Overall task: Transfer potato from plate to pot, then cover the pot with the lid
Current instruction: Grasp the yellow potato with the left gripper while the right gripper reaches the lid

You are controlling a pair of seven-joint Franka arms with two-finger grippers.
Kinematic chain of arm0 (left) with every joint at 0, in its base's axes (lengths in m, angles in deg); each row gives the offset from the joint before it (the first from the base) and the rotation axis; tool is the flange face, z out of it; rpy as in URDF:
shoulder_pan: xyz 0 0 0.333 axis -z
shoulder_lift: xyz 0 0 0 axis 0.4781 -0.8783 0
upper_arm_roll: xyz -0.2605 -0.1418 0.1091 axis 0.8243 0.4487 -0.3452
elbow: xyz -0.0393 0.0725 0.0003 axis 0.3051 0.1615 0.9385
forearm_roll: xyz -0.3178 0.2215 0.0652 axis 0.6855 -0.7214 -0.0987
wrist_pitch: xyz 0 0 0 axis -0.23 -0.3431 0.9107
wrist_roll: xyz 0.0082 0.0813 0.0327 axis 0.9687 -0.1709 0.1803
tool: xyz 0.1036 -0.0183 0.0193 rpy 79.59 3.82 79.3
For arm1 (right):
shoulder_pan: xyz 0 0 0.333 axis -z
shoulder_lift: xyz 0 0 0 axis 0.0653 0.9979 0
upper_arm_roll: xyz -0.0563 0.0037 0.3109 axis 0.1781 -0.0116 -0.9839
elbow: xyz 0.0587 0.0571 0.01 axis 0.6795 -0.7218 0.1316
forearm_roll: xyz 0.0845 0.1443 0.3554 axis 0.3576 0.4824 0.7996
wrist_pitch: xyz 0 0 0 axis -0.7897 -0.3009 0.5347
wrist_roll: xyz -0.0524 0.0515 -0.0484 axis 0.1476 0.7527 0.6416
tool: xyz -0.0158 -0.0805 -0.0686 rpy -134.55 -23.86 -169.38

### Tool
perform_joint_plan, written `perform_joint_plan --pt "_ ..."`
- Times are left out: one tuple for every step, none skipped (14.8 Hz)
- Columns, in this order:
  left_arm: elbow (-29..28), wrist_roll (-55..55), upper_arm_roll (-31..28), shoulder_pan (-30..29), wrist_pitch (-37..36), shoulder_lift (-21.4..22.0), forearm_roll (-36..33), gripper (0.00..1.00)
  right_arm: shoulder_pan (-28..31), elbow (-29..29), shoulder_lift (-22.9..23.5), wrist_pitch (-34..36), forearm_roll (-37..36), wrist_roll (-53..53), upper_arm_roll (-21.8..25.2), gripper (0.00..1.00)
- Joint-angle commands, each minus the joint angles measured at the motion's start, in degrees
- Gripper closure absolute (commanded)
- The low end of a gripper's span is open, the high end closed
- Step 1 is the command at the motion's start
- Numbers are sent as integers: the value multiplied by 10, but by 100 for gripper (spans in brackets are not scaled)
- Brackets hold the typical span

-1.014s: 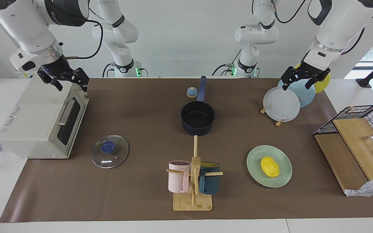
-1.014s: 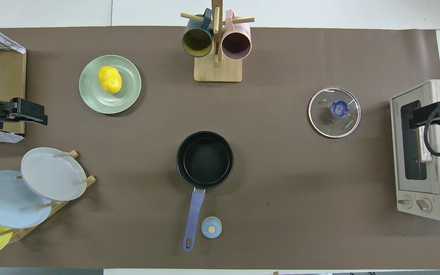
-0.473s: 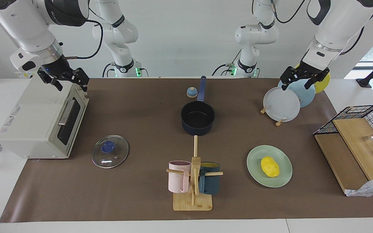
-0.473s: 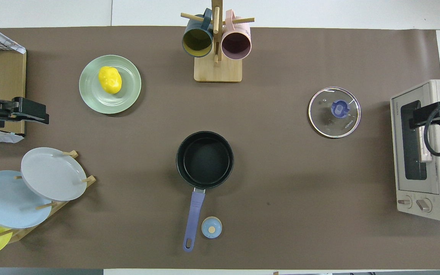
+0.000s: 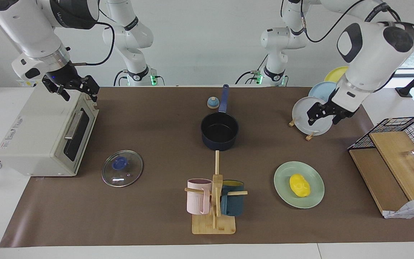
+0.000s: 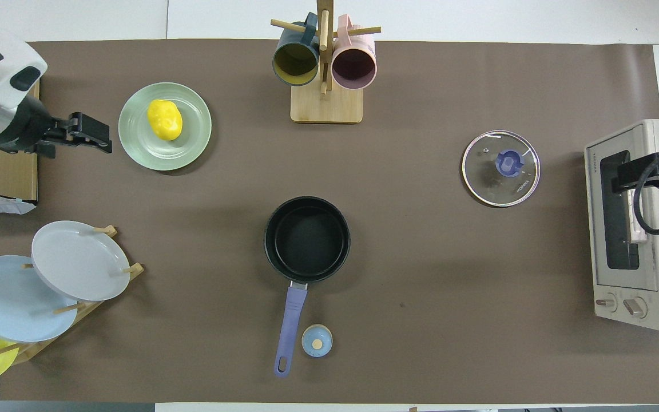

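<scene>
On the plate (image 5: 313,198), at four o'clock from the empty pot (image 5: 219,131), lies the potato (image 5: 299,185), so the left gripper (image 5: 321,117) hangs open-jawed and empty above the table nearby, seemingly approaching, while the lid (image 5: 122,168) and the open, empty right gripper (image 5: 74,89) wait at the toaster oven (image 5: 41,133).

The left arm reaches out from its base, elbow raised and wrist bent downward, with the left tool (image 5: 322,117) up in the air at its own end of the bench, fingers spread and holding nothing. The right arm waits, forearm slanting down, with the right tool (image 5: 77,89) raised at its own end, fingers also spread and empty.
</scene>
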Motion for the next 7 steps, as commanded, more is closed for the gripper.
perform_joint_plan --pt "35 0 0 17 57 -64 13 0 -1 -33 -12 -40 12 1 -2 0" --pt "34 -4 0 18 76 -80 14 0 -4 -40 -9 -55 12 1 -2 0" --pt "34 -15 0 19 102 -100 14 0 -8 -43 4 -70 12 2 -2 0" --pt "34 -44 -1 21 135 -125 10 0 -8 -42 20 -84 12 7 -2 0" --pt "37 -67 -3 31 152 -148 8 0 -8 -42 37 -101 12 19 -2 0" --pt "43 -81 -6 38 168 -170 7 0 -8 -42 51 -117 12 21 -2 0" --pt "46 -83 -6 38 188 -181 2 0 -8 -42 63 -132 12 21 -2 0"
